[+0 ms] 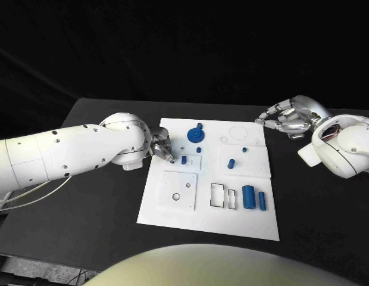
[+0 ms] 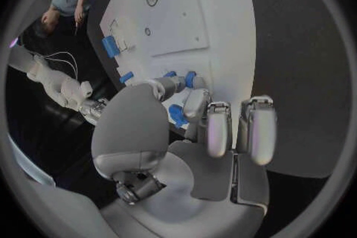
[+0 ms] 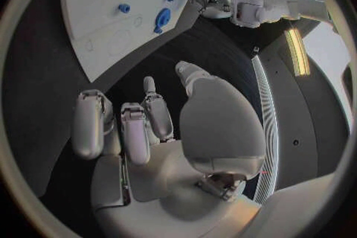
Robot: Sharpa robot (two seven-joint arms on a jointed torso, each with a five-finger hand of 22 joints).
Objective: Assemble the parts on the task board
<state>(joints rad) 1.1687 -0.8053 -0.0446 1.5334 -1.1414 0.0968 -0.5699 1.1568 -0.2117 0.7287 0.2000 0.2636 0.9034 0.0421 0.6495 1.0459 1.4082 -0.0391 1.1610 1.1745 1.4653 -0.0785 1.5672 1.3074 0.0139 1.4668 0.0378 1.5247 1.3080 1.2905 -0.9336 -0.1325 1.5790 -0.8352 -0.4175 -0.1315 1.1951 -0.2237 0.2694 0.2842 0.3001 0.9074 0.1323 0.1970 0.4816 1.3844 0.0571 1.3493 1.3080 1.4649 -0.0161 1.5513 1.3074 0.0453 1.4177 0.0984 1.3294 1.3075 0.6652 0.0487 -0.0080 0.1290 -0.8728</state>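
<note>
White board (image 1: 262,179) sits mid-bench, and on it I count what look like eight blue parts: one big round piece (image 1: 196,134) near the far edge, a small one just behind it, four small pegs (image 1: 232,162) scattered over the middle, and two longer cylinders (image 1: 248,196) lying side by side near the right edge. Beside the cylinders are two empty rectangular slots (image 1: 216,195), and to their left a raised square plate (image 1: 178,190) with a small hole. My left hand (image 1: 161,149) is at the board's left edge, its fingers reaching over the rim to the nearest small peg (image 1: 184,159). From the wrist, blue shows between the fingers and thumb, but I cannot tell whether I am pinching that peg or only touching it. My right hand (image 1: 287,119) hangs over the black bench (image 1: 90,202) just off the board's far right corner, fingers loosely bent and apart with nothing in them. Nothing lies between that hand and the board.
</note>
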